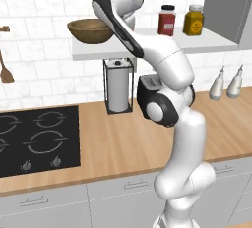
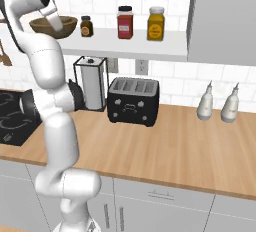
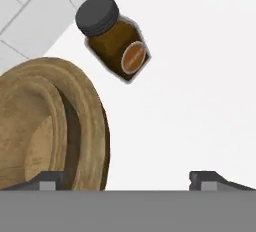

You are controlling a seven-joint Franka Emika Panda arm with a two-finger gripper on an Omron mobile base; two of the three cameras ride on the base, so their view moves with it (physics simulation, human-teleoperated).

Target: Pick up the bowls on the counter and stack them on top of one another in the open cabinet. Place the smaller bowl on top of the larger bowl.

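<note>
Up on the open cabinet (image 1: 206, 42), the long white slab against the tiled wall, the larger bowl (image 1: 90, 30) sits near the left end, and from the hand view the smaller bowl (image 3: 35, 141) lies nested inside it, its lighter rim ringed by the darker, thicker one. The arm reaches up to that spot, its upper links crossing in front of the bowls in both base views. The end effector (image 3: 129, 180) hangs over the shelf with its two dark fingertips (image 3: 47, 181) spread wide, one at the stacked bowls' rim and the other well out over bare white shelf; nothing is pinched between them. Just beside the bowls stands a small brown jar (image 3: 114, 37) with a dark lid, and further right along the shelf a red jar (image 2: 125, 22) and a yellow jar (image 2: 156, 24) stand upright close together. Below the shelf, on the light-wood worktop (image 2: 170, 146), a paper towel roll (image 2: 93, 87) stands in its wire holder next to a black toaster (image 2: 133, 101), and two pale bottles (image 2: 220, 102) stand near the wall to the right. The black hob (image 1: 37, 138) is set into the worktop on the left.
</note>
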